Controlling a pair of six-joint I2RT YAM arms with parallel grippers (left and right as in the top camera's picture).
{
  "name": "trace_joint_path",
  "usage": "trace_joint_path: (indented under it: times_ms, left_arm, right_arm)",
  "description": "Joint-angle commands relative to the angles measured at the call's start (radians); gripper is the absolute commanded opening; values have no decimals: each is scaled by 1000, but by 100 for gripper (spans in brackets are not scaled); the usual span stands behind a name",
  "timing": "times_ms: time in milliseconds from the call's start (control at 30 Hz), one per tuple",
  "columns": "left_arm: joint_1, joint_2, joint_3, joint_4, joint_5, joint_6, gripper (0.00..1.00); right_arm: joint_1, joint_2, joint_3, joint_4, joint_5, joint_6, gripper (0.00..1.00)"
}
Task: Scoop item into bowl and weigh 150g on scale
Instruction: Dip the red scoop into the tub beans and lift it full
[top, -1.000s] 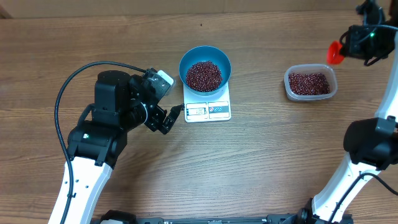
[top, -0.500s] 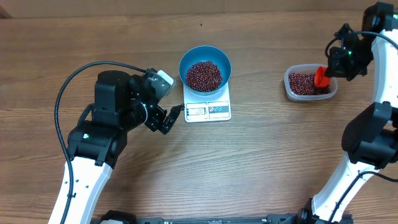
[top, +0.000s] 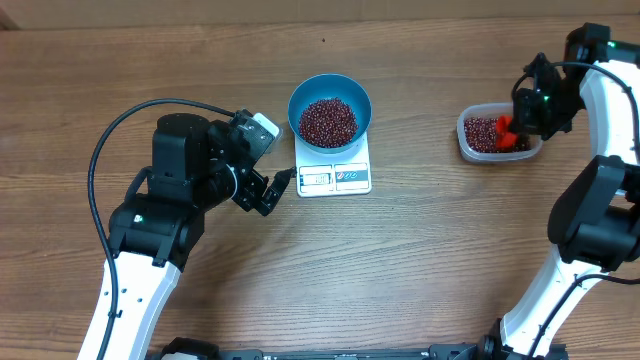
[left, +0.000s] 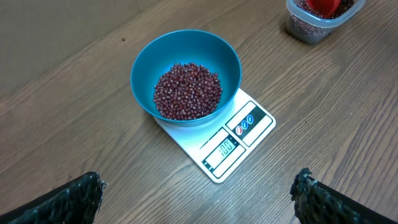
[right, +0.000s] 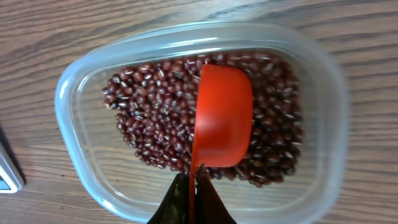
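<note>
Lowered into the clear plastic tub (right: 67, 118) of small red-brown beans (right: 149, 127), the right gripper (right: 193, 199) clamps a red plastic scoop (right: 222, 115) between closed jaws; the left gripper (left: 199, 196) has its jaws spread wide, empty.

Wooden table (top: 400, 260), white scale (top: 335, 178) on it, clear tub (top: 463, 135) seemingly resting nearby

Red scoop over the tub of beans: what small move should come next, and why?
Probably dip the red scoop into the beans in the clear tub and turn it up to fill. The right jaws are shut on its handle, it hangs over the beans with none showing in it, and the blue bowl on the scale is only partly filled.
</note>
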Motion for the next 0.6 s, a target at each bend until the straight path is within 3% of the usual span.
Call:
trace_joint_path:
  times_ms: [0,267,567]
  left_arm:
    - [5,3,-2,3,14,-14,99]
    - [5,3,-2,3,14,-14,100]
    - [5,3,-2,2,14,-14,100]
  right_arm:
    - [24,-7,-43,23,-91,8,4]
    - [36,-7,-48,-1,-219,8,4]
    - [-52,-7,-48,-38,-334,8,4]
